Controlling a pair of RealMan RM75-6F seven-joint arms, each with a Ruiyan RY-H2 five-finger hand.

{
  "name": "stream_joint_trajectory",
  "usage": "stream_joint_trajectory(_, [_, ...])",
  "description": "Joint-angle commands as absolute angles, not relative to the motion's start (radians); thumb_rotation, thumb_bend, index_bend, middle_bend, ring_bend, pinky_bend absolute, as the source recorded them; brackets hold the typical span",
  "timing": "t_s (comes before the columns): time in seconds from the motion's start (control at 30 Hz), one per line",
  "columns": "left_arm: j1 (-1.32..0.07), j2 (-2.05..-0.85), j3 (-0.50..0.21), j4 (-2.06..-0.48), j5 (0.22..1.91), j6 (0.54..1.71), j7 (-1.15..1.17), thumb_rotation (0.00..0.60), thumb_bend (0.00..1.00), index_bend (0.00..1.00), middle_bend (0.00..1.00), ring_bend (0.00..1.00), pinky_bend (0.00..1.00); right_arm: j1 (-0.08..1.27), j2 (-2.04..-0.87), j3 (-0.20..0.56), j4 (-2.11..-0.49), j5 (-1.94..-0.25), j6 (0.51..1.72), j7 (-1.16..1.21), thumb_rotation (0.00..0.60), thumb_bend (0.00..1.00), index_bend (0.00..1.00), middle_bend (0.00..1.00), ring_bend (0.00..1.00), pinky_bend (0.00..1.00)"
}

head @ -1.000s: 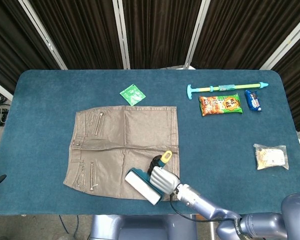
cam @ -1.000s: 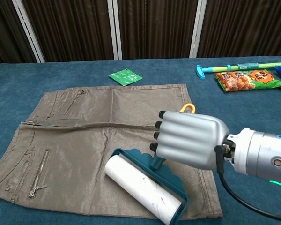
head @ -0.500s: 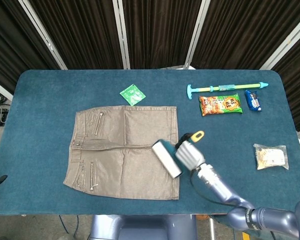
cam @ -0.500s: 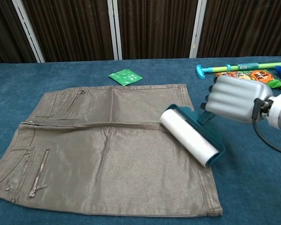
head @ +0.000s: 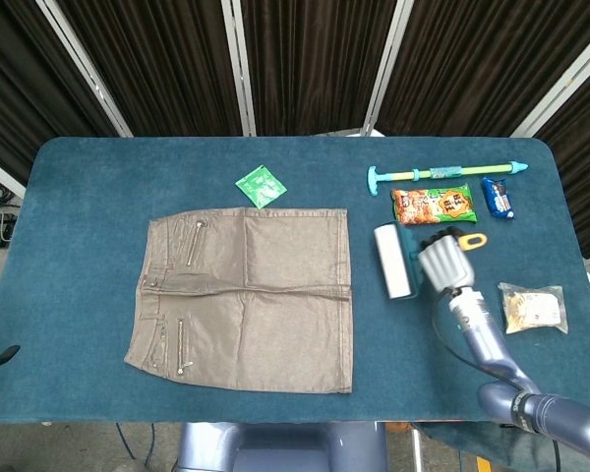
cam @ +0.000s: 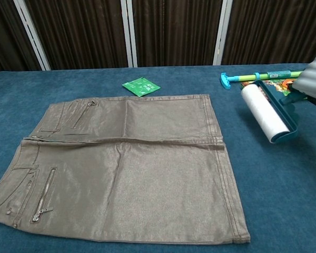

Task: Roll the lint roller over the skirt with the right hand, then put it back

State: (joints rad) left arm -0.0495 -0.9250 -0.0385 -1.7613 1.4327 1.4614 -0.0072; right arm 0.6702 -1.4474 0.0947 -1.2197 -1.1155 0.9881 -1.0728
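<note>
Lint roller (head: 394, 261) is sitting clear of the skirt (head: 246, 298) now, just to its right over bare blue table (head: 88, 197), with its white roll running near-to-far and its teal frame facing the right hand (head: 444, 261). That hand is gripping the roller's handle, fingers wrapped round it so that only the yellow hanging loop at the handle's end is showing past the knuckles, to the right. In the chest view the hand is barely entering at the right edge, and the roller (cam: 267, 114) is lying a little near of the green toy pump (cam: 255, 77) and the orange snack bag (head: 434, 206). The left hand is showing only its black fingertips, at the left edge of the head view.

Judging by its build, the roller is looking light and rigid: a hollow paper roll on a thin plastic frame, so it is unlikely to sag or slip in a firm grip. The handle is the right place to hold it; the roll itself is sticky and would be clinging to fingers or to the table cloth if pressed down. The skirt, by contrast, is looking soft and thin, lying flat with its zips toward the left, and it would probably be bunching or lifting if the tacky roll were dragged hard across it.

With the roller off the skirt, the rolling appears done and the putting back is under way.
</note>
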Motion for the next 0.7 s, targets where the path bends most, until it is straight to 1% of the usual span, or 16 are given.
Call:
stream_joint_trajectory(0.03, [-0.049, -0.926, -0.038, -1.763, 1.432, 1.462, -0.003, 0.600, 0.00, 0.00, 0.00, 0.00, 0.00, 0.664, -1.454, 0.095, -1.186, -1.093, 0.968, -1.051, 0.600, 0.85, 0.44, 0.53, 0.44, 0.48])
stream_joint_trajectory(0.1, [-0.049, -0.927, -0.038, -1.765, 1.432, 1.461, 0.000, 0.600, 0.00, 0.00, 0.00, 0.00, 0.00, 0.663, -1.459, 0.093, -1.177, -1.089, 0.962, -1.042, 0.600, 0.81, 0.43, 0.53, 0.42, 0.48])
stream_joint_trajectory(0.13, [-0.050, -0.928, -0.037, -1.766, 1.431, 1.461, 0.003, 0.600, 0.00, 0.00, 0.00, 0.00, 0.00, 0.662, -1.466, 0.090, -1.168, -1.088, 0.959, -1.035, 0.600, 0.74, 0.40, 0.51, 0.38, 0.47])
stream_joint_trajectory(0.2, [-0.050, -0.929, -0.037, -1.767, 1.430, 1.460, 0.006, 0.600, 0.00, 0.00, 0.00, 0.00, 0.00, 0.662, -1.474, 0.088, -1.160, -1.089, 0.958, -1.026, 0.600, 0.42, 0.29, 0.40, 0.25, 0.38])
stream_joint_trajectory(0.23, [-0.050, -0.930, -0.037, -1.768, 1.430, 1.460, 0.008, 0.600, 0.00, 0.00, 0.00, 0.00, 0.00, 0.661, -1.478, 0.088, -1.159, -1.082, 0.953, -1.019, 0.600, 0.20, 0.18, 0.28, 0.14, 0.29])
stream_joint_trajectory(0.27, [-0.050, -0.930, -0.037, -1.769, 1.429, 1.459, 0.009, 0.600, 0.00, 0.00, 0.00, 0.00, 0.00, 0.661, -1.479, 0.089, -1.162, -1.069, 0.943, -1.015, 0.600, 0.05, 0.08, 0.17, 0.06, 0.18])
stream_joint_trajectory(0.3, [-0.050, -0.930, -0.038, -1.769, 1.428, 1.459, 0.010, 0.600, 0.00, 0.00, 0.00, 0.00, 0.00, 0.661, -1.478, 0.092, -1.169, -1.048, 0.933, -1.017, 0.600, 0.01, 0.04, 0.10, 0.02, 0.12])
stream_joint_trajectory(0.33, [-0.050, -0.930, -0.038, -1.769, 1.427, 1.459, 0.009, 0.600, 0.00, 0.00, 0.00, 0.00, 0.00, 0.661, -1.477, 0.096, -1.177, -1.033, 0.930, -1.019, 0.600, 0.00, 0.00, 0.04, 0.00, 0.06])
stream_joint_trajectory(0.37, [-0.050, -0.930, -0.039, -1.769, 1.426, 1.459, 0.009, 0.600, 0.00, 0.00, 0.00, 0.00, 0.00, 0.662, -1.475, 0.102, -1.190, -1.017, 0.932, -1.022, 0.600, 0.00, 0.00, 0.01, 0.00, 0.02])
stream_joint_trajectory(0.43, [-0.050, -0.929, -0.039, -1.769, 1.424, 1.459, 0.007, 0.600, 0.00, 0.00, 0.00, 0.00, 0.00, 0.661, -1.470, 0.109, -1.211, -1.007, 0.946, -1.022, 0.600, 0.00, 0.00, 0.00, 0.00, 0.00])
stream_joint_trajectory(0.57, [-0.051, -0.924, -0.039, -1.771, 1.427, 1.457, -0.004, 0.600, 0.00, 0.00, 0.00, 0.00, 0.00, 0.649, -1.437, 0.115, -1.274, -1.001, 0.996, -1.018, 0.600, 0.00, 0.00, 0.00, 0.00, 0.00])
stream_joint_trajectory(0.7, [-0.046, -0.917, -0.035, -1.774, 1.443, 1.469, -0.019, 0.600, 0.00, 0.00, 0.00, 0.00, 0.00, 0.621, -1.367, 0.128, -1.394, -0.999, 1.054, -0.981, 0.600, 0.00, 0.00, 0.00, 0.00, 0.00])
